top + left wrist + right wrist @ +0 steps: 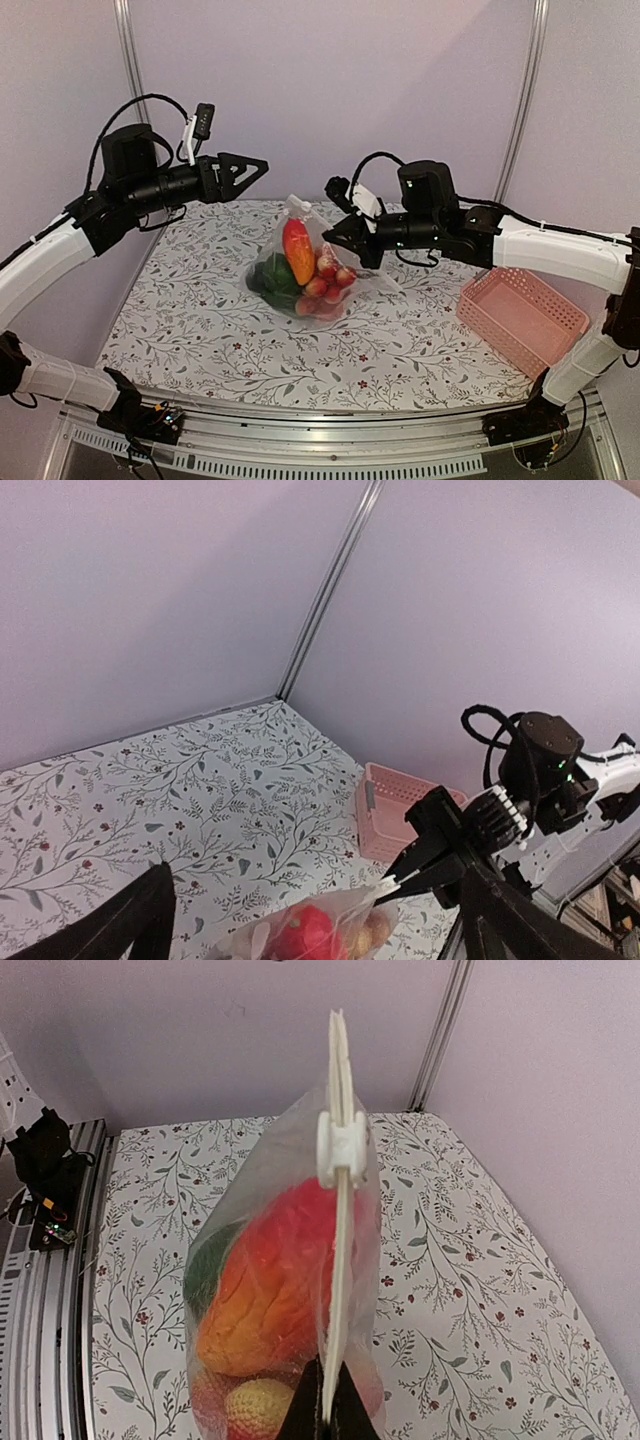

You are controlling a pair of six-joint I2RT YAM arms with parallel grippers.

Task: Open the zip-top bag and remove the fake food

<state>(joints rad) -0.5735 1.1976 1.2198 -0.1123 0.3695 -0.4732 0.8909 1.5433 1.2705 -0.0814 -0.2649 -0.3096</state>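
Note:
The clear zip-top bag (305,262) stands upright mid-table, full of fake food: an orange-red piece (298,250), small round red-and-cream fruits (330,275) and green pieces (272,280). My right gripper (342,238) is shut on the bag's zip strip at its right end. In the right wrist view the pinched fingers (322,1415) hold the strip edge-on, with the white slider (341,1145) further up it and the bag (270,1280) hanging below. My left gripper (255,168) is open and empty, held above and left of the bag. The left wrist view shows the bag (320,930) between its spread fingers (135,920).
A pink lattice basket (522,315) sits at the table's right edge, and it also shows in the left wrist view (395,815). The floral tablecloth (200,330) covers the table. Lilac walls with metal posts close the back.

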